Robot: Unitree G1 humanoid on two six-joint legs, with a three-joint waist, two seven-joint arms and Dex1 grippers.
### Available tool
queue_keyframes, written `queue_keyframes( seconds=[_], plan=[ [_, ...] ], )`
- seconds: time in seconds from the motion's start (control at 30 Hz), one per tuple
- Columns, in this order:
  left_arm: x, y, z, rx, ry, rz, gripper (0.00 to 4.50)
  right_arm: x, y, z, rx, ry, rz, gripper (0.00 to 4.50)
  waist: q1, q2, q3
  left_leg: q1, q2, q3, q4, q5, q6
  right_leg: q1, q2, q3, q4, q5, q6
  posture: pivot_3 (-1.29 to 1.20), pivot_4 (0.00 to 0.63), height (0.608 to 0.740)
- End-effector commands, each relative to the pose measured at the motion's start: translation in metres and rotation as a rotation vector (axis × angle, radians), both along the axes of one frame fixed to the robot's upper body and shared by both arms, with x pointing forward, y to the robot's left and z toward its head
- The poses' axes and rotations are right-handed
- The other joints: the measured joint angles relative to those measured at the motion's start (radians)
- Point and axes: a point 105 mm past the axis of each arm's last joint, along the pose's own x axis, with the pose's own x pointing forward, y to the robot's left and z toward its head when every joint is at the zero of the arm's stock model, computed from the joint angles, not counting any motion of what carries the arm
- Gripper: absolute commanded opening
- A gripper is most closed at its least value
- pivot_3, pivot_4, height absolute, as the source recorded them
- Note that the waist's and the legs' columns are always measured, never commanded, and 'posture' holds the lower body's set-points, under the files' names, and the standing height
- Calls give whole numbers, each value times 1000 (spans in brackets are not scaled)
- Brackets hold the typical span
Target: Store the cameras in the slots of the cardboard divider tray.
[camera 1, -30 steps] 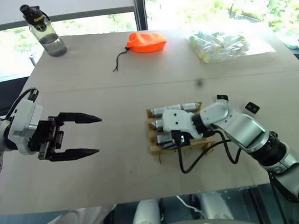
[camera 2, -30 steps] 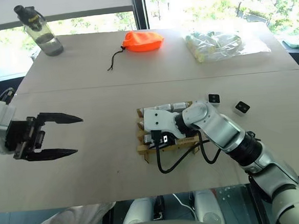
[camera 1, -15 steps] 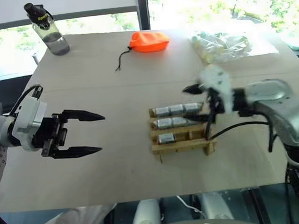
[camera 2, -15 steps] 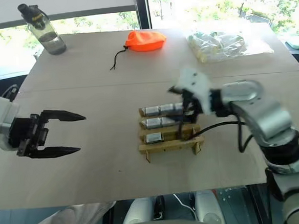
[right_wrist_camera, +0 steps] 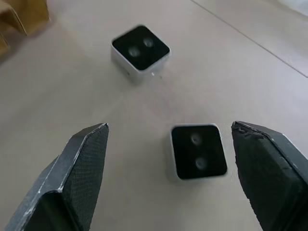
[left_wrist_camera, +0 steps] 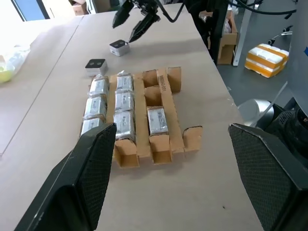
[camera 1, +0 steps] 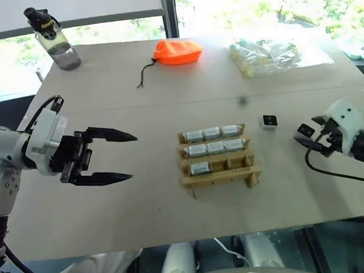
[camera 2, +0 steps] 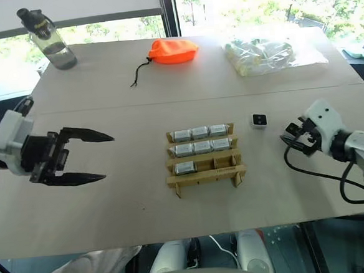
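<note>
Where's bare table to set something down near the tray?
Bare table lies between the left gripper and the cardboard divider tray, also between the tray and the orange pouch. It is crowded to the tray's right: two loose cameras and the right gripper.

Bright daylight from windows (camera 1: 235, 1) behind table (camera 1: 142, 195); glare outside, soft shadows, sharp focus.

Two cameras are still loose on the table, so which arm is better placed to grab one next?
The right. Its open tool hovers over the nearer loose camera, while the left tool is across the tray.
</note>
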Motion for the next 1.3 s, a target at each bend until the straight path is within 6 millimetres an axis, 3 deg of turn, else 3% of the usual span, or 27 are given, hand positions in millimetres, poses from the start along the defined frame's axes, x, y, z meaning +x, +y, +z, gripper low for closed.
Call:
queue_keyframes(
  seconds=[0.03, 0.23, 0.43, 0.83, 0.93, 1.0, 1.03, 1.17, 1.3],
  plan=[
    [1, -3, 4, -17, -21, -12, 3858, 4, -11, 5, -12, -23, 55, 4033, 0, 0, 0, 0, 0, 0, 0, 0, 0, 0, 0, 0, 0, 0, 0, 0, 150, 740],
    [1, -1, -1, -12, -29, 33, 3858, 20, -29, -12, 12, 15, 75, 4033, -1, 0, 0, 1, 0, 2, -1, 0, 0, 0, 1, 3, 0, 0, 0, 0, 150, 740],
    [1, 0, 3, -57, -54, 90, 3858, 33, -34, -21, 6, 73, 86, 4033, 0, 0, 0, 1, 1, 3, -1, 0, 0, 0, 1, 3, 0, 0, 0, 0, 150, 740],
    [-2, -2, 9, -124, -52, 123, 3858, 43, -27, -29, 63, 133, 147, 4033, 0, 0, 0, 2, 1, 3, -1, 0, 0, 0, 1, 4, 0, 0, 0, 0, 150, 740],
    [-2, -2, 8, -127, -52, 122, 3858, 44, -24, -25, 111, 124, 151, 3241, 0, 0, 0, 2, 1, 4, -1, 0, 0, 0, 1, 4, 1, 0, 0, 0, 150, 740],
    [-2, -2, 8, -130, -52, 120, 3858, 43, -24, -26, 106, 132, 164, 2205, 0, 0, 0, 2, 1, 4, -1, 0, 0, 0, 1, 5, 1, 0, 0, 0, 150, 740],
    [-2, -2, 8, -131, -51, 119, 3858, 42, -24, -26, 99, 126, 164, 1951, 0, 0, 0, 3, 1, 4, -1, 0, 0, 0, 1, 5, 1, 0, 0, 0, 150, 740],
    [-1, -1, 6, -132, -39, 118, 3858, 45, -23, -12, 65, 35, 171, 1924, 0, 0, 1, 3, 1, 4, -1, 0, 0, 0, 0, 5, 1, 0, 0, 0, 150, 740],
    [8, -6, 2, -143, -7, 163, 3858, 49, -6, 20, -96, -206, 248, 1924, 0, 1, 1, 3, 1, 4, -1, 0, 0, 0, 0, 5, 1, 0, 0, 0, 150, 740]
  ],
)
